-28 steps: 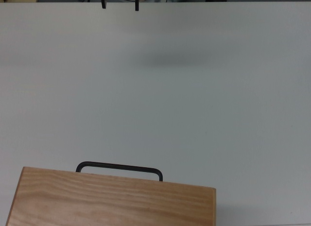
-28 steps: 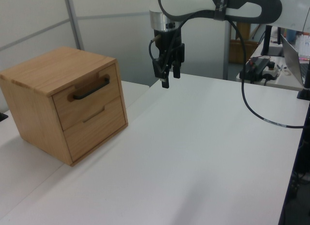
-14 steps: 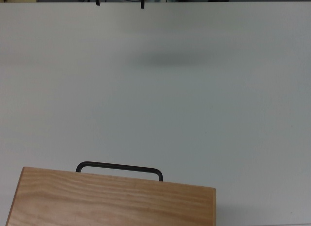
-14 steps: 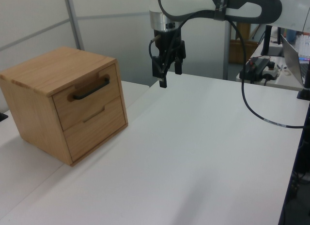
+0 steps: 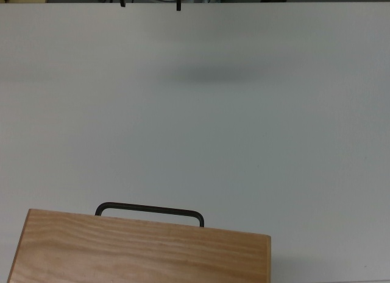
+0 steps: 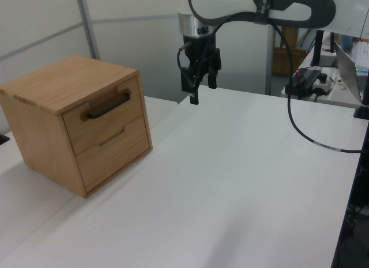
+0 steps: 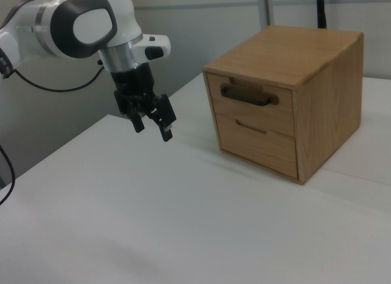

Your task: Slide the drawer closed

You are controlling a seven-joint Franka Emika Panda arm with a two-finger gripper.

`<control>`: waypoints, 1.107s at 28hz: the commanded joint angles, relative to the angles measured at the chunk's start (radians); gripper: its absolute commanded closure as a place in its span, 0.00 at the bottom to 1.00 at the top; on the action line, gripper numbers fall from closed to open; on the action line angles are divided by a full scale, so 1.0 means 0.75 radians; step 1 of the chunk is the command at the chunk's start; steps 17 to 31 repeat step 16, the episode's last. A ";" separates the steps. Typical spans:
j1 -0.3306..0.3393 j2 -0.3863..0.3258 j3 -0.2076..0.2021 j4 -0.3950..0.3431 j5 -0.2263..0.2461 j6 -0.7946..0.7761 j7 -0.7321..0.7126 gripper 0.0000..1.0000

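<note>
Drawer (image 6: 104, 114) flush in cabinet (image 6: 55, 86) at counter (image 6: 230, 181) edge, apparently already shut. Rigid wood, probably light; best pushed on front panel beside handle (image 6: 108, 106). Hand (image 6: 199, 93) spread, empty, well apart.

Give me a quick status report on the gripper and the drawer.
Gripper open, empty, above white table. Light wood drawer with black bar handle flush in wooden cabinet. Nothing between.
</note>
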 commanded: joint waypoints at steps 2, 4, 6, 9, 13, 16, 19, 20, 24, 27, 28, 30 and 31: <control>0.010 -0.020 -0.016 -0.016 0.009 -0.029 0.006 0.00; 0.008 -0.020 -0.016 -0.016 0.009 -0.029 0.004 0.00; 0.008 -0.020 -0.016 -0.016 0.007 -0.024 0.004 0.00; 0.008 -0.020 -0.016 -0.016 0.007 -0.024 0.004 0.00; 0.010 -0.020 -0.014 -0.016 0.019 -0.026 0.010 0.00; 0.008 -0.020 -0.016 -0.016 0.023 -0.029 0.014 0.00; 0.008 -0.020 -0.016 -0.016 0.023 -0.029 0.014 0.00; 0.008 -0.020 -0.016 -0.016 0.023 -0.029 0.014 0.00; 0.008 -0.020 -0.016 -0.016 0.023 -0.029 0.014 0.00; 0.008 -0.020 -0.016 -0.016 0.023 -0.029 0.014 0.00; 0.008 -0.020 -0.016 -0.016 0.023 -0.029 0.014 0.00; 0.008 -0.020 -0.016 -0.016 0.023 -0.029 0.014 0.00; 0.008 -0.020 -0.016 -0.016 0.023 -0.029 0.014 0.00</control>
